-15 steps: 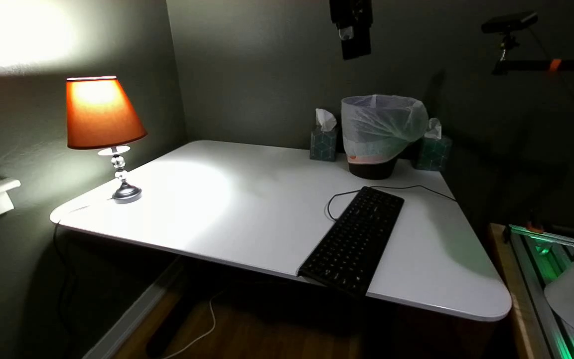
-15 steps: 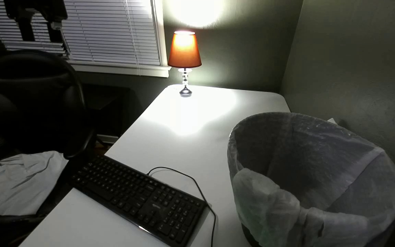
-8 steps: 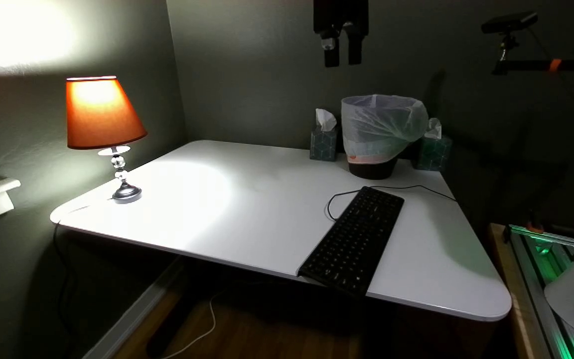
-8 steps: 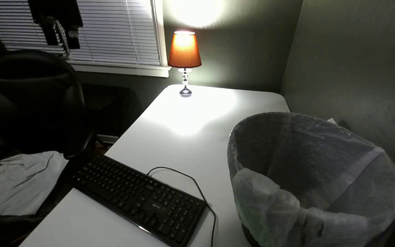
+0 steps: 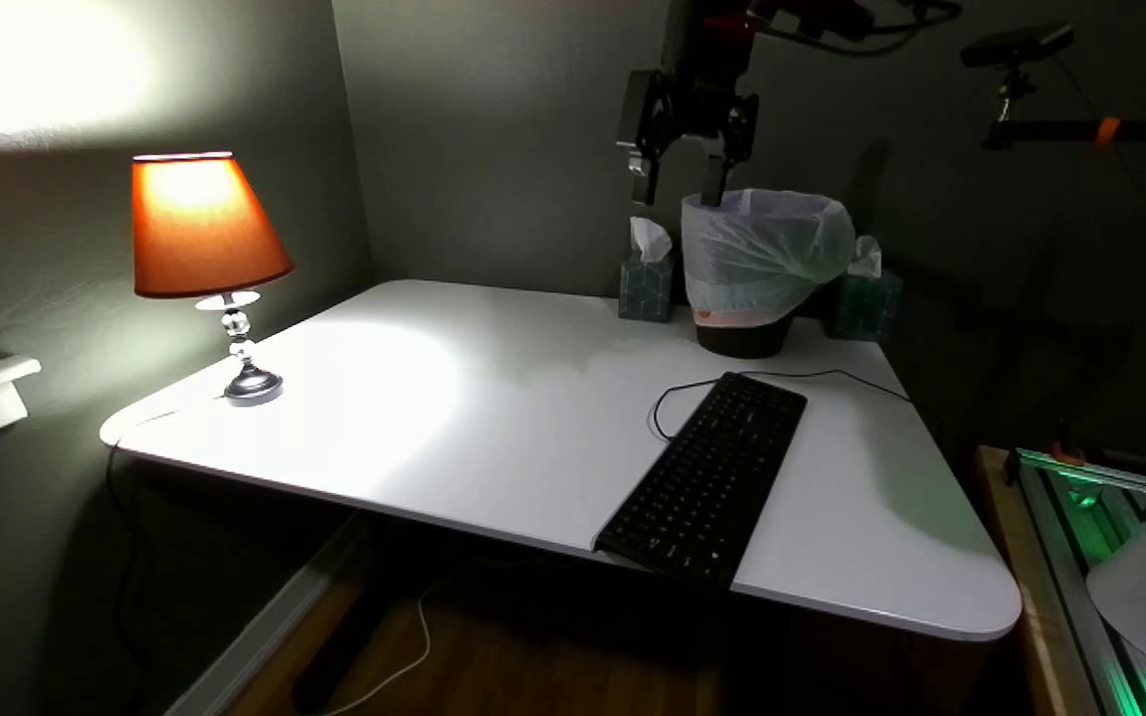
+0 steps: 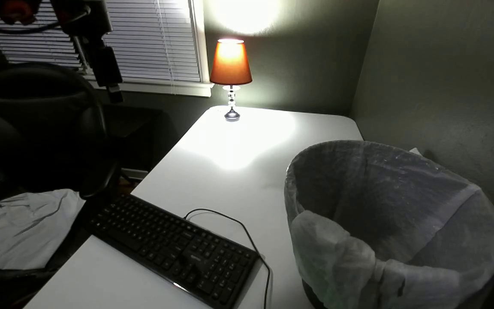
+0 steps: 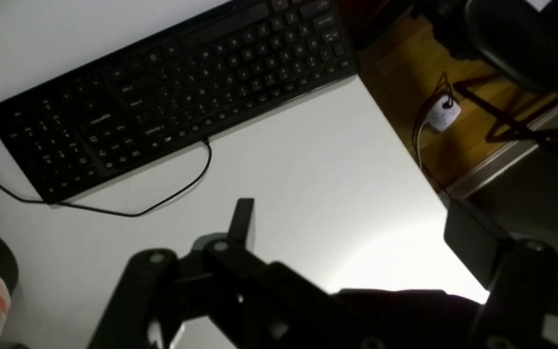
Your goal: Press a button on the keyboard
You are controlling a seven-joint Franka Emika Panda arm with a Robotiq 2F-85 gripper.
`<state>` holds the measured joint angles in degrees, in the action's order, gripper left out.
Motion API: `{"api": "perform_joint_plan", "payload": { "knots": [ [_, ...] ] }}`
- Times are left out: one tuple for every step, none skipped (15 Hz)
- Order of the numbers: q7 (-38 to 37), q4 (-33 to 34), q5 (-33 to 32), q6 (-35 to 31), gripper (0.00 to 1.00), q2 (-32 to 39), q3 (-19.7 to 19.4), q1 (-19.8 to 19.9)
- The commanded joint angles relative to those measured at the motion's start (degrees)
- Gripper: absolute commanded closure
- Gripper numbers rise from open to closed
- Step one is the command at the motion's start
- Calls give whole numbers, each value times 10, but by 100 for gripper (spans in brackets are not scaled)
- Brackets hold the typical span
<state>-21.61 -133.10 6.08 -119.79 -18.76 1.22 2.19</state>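
one counter (image 5: pixel 533 398): white, round-cornered, left to right across the scene.

one lined bin (image 5: pixel 757 268): far right, on the counter.

one lamp (image 5: pixel 210 229): left end, orange-shaded, lit.

one keyboard (image 5: pixel 707 482): task item; black, long, flat; right part of the counter, running far to near, its near end jutting past the near edge. handling, by judgement: light, stiff plastic, fairly robust, apt to skid on the smooth top if pushed sideways; a press on the overhanging end might tip it. no grasp called for; best contact is one key met squarely from above, well over the counter, as in the number block (image 6: pixel 227 268) at the far end. should it need shifting, hold it across the two long edges.

one pincer (image 5: pixel 678 197): two fingers (image 5: pixel 713 185) spread wide, nothing between; hangs well above the counter, touching no key. tips brought together would probably press more neatly.

two tissue boxes (image 5: pixel 645 290): far right, lined bin between them.

one cable (image 7: pixel 134 215): thin, black; leaves the keyboard's left long side, loops past its far end; best avoided.
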Motion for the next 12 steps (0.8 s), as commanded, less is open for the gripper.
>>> {"api": "perform_joint_plan", "payload": {
  "knots": [
    [-44,-76,20,-77,0,-34,-16,31],
    [-57,-88,18,-92,0,-35,-21,42],
    [-73,-99,14,-104,0,-34,-23,54],
    [-92,-103,7,-98,0,-28,-26,68],
    [-98,-109,15,-92,0,-23,-35,77],
    [-106,-115,21,-89,0,-19,-43,86],
    [-119,-124,25,-92,0,-17,-47,95],
    [-125,-132,33,-93,0,-13,-55,103],
    [-139,-140,33,-94,0,-12,-60,113],
    [-151,-150,36,-96,0,-10,-66,121],
    [-164,-157,35,-95,0,-6,-72,130],
    [-178,-165,35,-94,0,-2,-78,139]
  ]
}}
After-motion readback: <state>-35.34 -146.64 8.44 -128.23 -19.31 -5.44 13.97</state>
